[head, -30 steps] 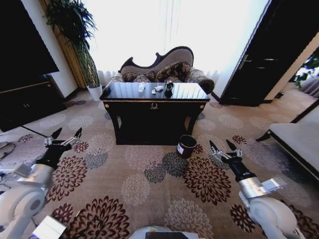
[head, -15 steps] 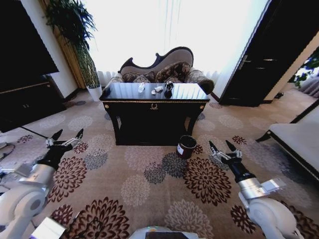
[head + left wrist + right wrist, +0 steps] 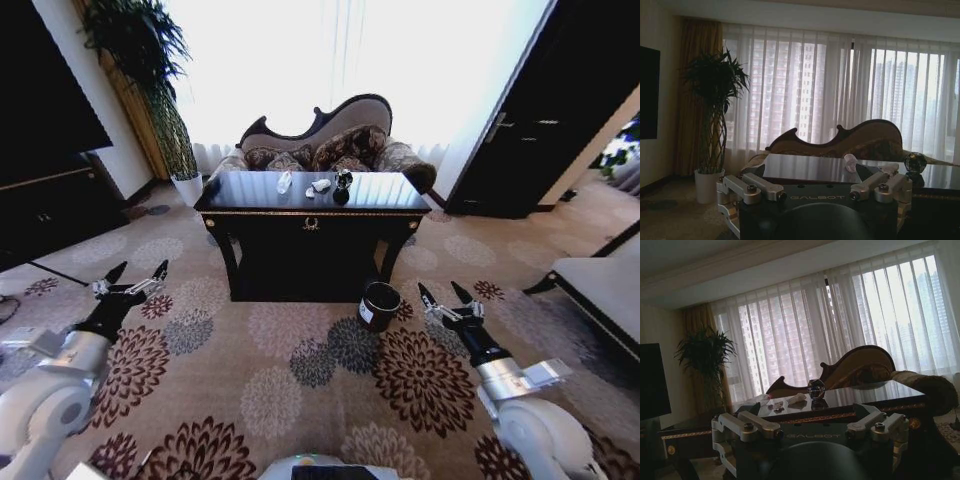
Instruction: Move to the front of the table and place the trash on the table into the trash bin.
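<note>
Gleaming black with gold trim, the surface (image 3: 250,190) carries crumpled white paper scraps (image 3: 320,185) and a dark shiny ball (image 3: 342,181); the dark trash bin (image 3: 379,305) stands below its right front leg, both claws, left (image 3: 131,277) and right (image 3: 446,297), spread open over the carpet.

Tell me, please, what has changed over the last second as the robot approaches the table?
The whole head view has shifted: the table and trash bin show slightly larger and nearer, so the robot has driven forward; the things themselves did not move. The trash lies untouched on the tabletop. The left tool and right tool stay open, held above table height, holding nothing.
</note>
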